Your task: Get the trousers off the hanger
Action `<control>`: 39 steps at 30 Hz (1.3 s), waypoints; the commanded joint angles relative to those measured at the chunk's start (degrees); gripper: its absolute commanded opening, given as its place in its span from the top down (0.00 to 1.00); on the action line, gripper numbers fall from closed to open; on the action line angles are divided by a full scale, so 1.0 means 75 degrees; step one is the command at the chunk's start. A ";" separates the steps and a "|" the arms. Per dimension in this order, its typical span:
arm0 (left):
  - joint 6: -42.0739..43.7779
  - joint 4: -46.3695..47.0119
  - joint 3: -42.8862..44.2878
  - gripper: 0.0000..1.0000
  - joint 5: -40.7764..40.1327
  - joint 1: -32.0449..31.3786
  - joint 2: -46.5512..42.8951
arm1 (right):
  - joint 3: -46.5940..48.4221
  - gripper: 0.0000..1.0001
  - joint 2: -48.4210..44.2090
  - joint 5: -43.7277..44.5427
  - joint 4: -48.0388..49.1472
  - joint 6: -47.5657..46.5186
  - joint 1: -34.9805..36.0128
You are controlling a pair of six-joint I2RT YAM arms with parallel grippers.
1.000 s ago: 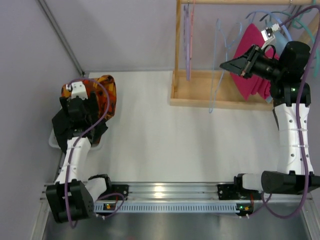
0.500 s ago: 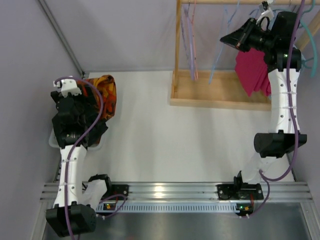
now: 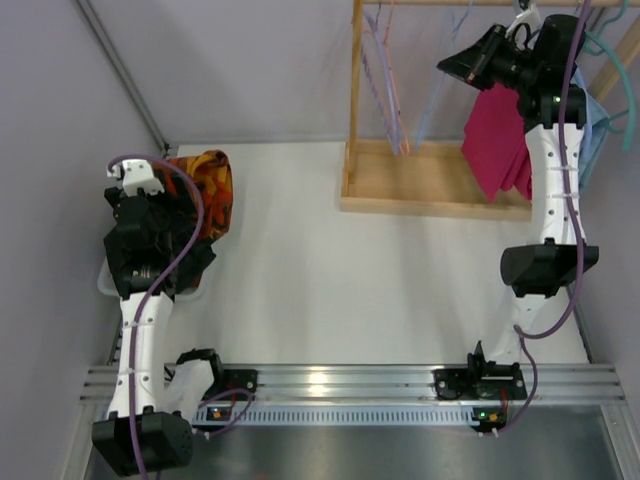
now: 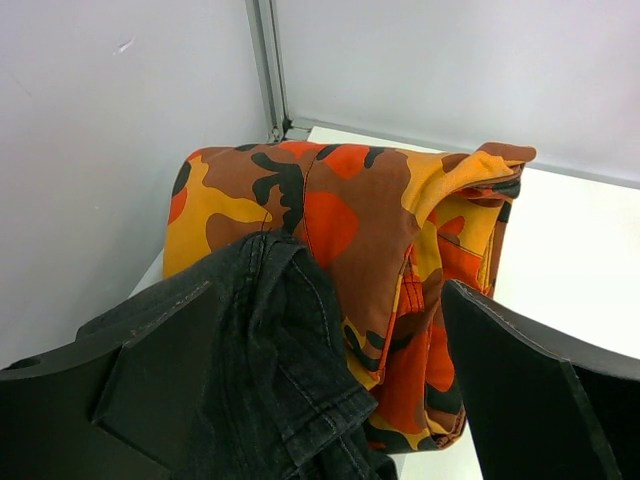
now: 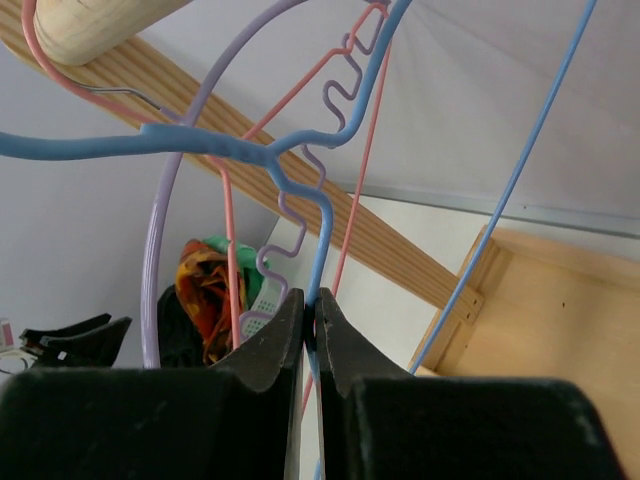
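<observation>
Magenta trousers (image 3: 495,135) hang at the right end of the wooden rack (image 3: 420,190), under my right arm. My right gripper (image 3: 455,65) is high up by the rail. In the right wrist view it (image 5: 311,305) is shut on the thin wire of a blue hanger (image 5: 300,170), with purple and pink hangers beside it. The trousers do not show in that view. My left gripper (image 4: 330,400) is open over black jeans (image 4: 250,370) and orange camouflage trousers (image 4: 370,220). The jeans lie between its fingers (image 4: 530,390).
The clothes pile (image 3: 205,185) sits in a white basket (image 3: 105,285) at the table's far left corner, against the wall. Several empty hangers (image 3: 385,80) hang from the rail (image 5: 100,30). A pale blue garment (image 3: 595,130) hangs behind the magenta trousers.
My right arm has moved level toward the rail, carrying the hanger and the magenta trousers with it. My left arm lifted off the pile and now holds still.
</observation>
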 commanded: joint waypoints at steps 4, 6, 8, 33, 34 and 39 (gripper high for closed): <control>-0.0181 0.0083 0.0167 0.02 0.0070 -0.0027 -0.0171 | 0.0415 1.00 0.0258 0.0341 0.1002 -0.0039 0.0094; -0.0193 0.0071 0.0155 0.02 0.0081 -0.0027 -0.0171 | 0.0415 1.00 0.0281 0.0493 0.1084 -0.0074 0.0361; -0.0205 0.0048 0.0166 0.02 0.0081 -0.0027 -0.0148 | 0.0404 1.00 0.0328 0.0587 0.1096 -0.0168 0.0445; -0.0111 -0.0116 0.0213 0.02 -0.0012 -0.0027 -0.0312 | 0.0380 1.00 0.0621 0.2474 0.1296 -0.0263 0.1114; -0.0111 -0.0128 0.0202 0.02 -0.0012 -0.0027 -0.0323 | 0.0380 1.00 0.0633 0.2521 0.1110 -0.0262 0.1102; -0.0134 -0.0140 0.0236 0.02 0.0023 -0.0027 -0.0265 | 0.0322 0.98 0.0715 0.2802 0.0663 -0.0507 0.1172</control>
